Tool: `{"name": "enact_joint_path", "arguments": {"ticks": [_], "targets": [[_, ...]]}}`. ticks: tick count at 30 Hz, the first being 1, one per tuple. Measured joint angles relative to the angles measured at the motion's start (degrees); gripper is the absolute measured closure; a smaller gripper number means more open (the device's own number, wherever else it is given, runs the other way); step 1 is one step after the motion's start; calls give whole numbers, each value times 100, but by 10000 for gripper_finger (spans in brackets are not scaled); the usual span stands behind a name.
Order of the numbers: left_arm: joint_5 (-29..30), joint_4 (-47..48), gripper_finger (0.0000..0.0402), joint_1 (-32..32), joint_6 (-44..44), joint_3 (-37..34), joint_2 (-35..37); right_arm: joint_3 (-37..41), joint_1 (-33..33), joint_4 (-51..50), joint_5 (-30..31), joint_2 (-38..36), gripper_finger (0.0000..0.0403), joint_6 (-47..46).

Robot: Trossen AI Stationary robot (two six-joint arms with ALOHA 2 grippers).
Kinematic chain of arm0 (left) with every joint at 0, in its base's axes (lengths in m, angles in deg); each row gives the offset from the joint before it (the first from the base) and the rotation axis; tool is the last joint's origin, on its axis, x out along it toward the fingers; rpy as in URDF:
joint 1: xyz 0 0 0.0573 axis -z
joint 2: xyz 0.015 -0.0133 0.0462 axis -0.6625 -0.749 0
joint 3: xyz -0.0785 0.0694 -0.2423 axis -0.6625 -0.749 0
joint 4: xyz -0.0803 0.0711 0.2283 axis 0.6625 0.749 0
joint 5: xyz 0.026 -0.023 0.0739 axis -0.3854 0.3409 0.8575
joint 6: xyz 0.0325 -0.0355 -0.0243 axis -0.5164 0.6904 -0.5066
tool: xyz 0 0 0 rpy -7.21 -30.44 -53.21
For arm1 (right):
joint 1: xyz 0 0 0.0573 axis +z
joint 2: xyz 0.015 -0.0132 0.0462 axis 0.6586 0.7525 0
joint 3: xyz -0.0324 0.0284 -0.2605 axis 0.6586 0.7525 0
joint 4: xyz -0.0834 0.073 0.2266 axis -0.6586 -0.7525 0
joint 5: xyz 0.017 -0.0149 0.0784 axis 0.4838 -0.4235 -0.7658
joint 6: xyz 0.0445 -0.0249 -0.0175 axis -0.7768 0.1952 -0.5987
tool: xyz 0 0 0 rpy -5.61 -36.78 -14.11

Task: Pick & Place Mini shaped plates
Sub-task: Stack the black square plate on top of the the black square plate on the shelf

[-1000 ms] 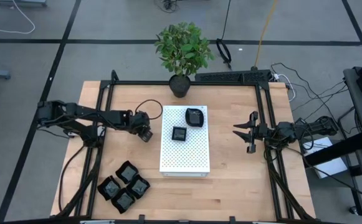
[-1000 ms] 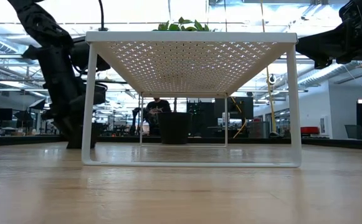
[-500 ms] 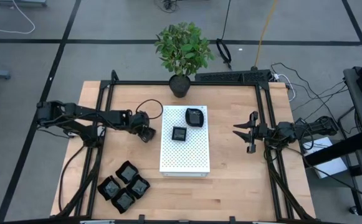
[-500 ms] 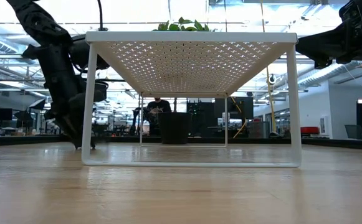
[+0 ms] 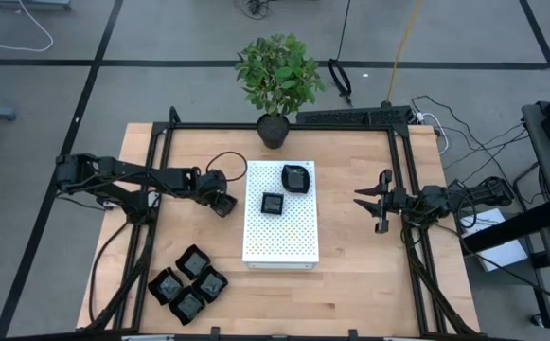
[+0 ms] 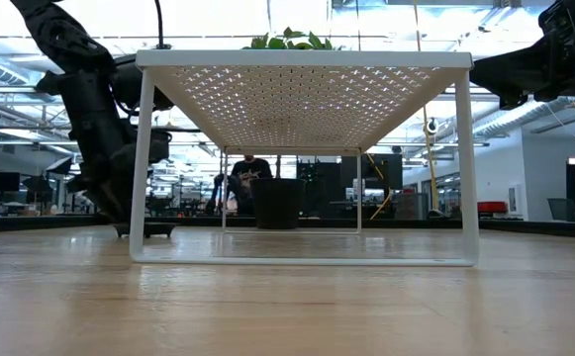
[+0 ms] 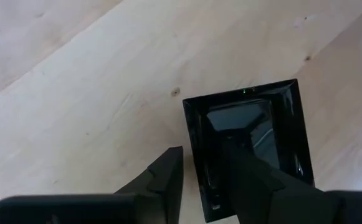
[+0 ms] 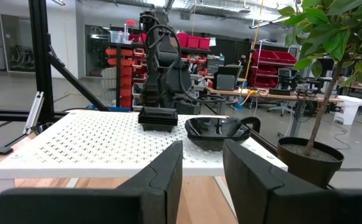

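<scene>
Seven small black dishes in all. Four sit in a cluster (image 5: 188, 283) at the near left of the table (image 5: 350, 275). Two lie on the one white board (image 5: 281, 239): a square dish (image 5: 273, 204) and a rounded dish (image 5: 296, 178). One more dish (image 7: 249, 143) lies left of the board. One potted plant (image 5: 277, 80) stands at the far edge. Two robot arms.

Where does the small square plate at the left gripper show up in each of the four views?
High view: the small square plate is mostly hidden under the left gripper, just left of the white board.
Low view: plate on the table beside the board's left leg.
Left wrist view: plate across the lower centre, one finger inside its rim.
Right wrist view: not visible.
Shared landmark: the white board.
</scene>
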State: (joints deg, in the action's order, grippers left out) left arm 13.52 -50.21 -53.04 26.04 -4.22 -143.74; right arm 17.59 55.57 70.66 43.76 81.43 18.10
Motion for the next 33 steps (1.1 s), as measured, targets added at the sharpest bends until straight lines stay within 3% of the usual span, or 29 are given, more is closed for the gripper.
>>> {"name": "enact_joint_path", "arguments": {"ticks": [8,15,18,26,30,33], "targets": [[0,-18,391,1,196,9,11,0,-1,0,0,0,300,0],[147,127,396,0,249,22,160,0,-1,-2,0,1,301,0],[340,631,397,0,284,222,415,0,0,-1,0,1,300,0],[1606,2398,399,2,316,1405,1431,0,-1,0,0,0,300,-1],[1889,1834,399,161,183,1895,1805,0,-2,2,0,0,300,-1],[1820,730,400,435,-224,2090,1832,0,-2,-1,0,1,300,1]]}}
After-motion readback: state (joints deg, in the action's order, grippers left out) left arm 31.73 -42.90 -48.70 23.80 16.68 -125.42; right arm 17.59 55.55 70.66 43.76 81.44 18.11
